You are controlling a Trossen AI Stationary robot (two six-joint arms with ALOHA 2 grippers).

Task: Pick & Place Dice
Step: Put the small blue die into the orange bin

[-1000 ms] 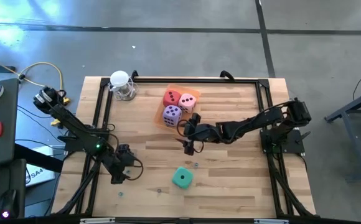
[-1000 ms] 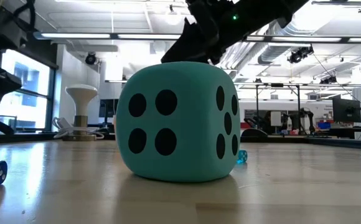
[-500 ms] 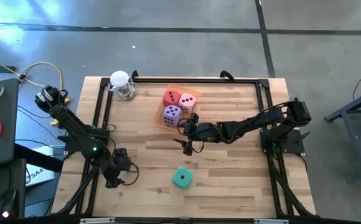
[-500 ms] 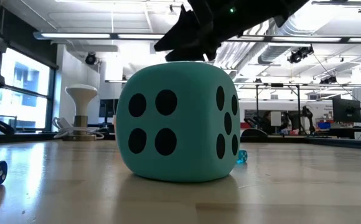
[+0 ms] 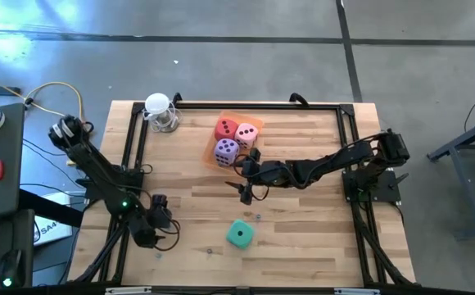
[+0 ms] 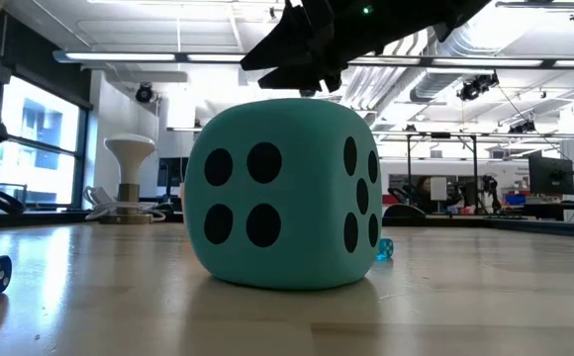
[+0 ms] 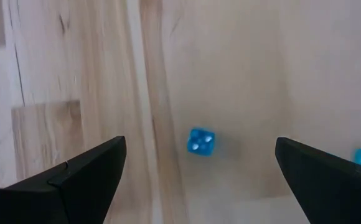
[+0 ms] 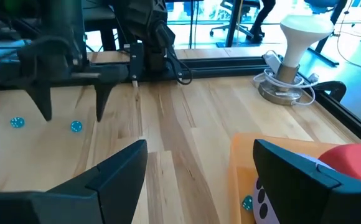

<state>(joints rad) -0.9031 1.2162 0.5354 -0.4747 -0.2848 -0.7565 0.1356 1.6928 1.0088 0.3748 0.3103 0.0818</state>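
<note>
Three dice already sit in the orange tray [image 5: 223, 141], so the right pincer [image 5: 246, 188], open and empty, probably needs to drop onto the teal die [image 5: 239, 234] next, while the left pincer [image 5: 147, 233] hangs wide open too.

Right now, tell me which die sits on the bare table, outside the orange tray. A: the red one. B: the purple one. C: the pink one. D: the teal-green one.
D: the teal-green die lies on the wooden table, while the pink die, red die and purple die sit together on the orange tray.
</note>
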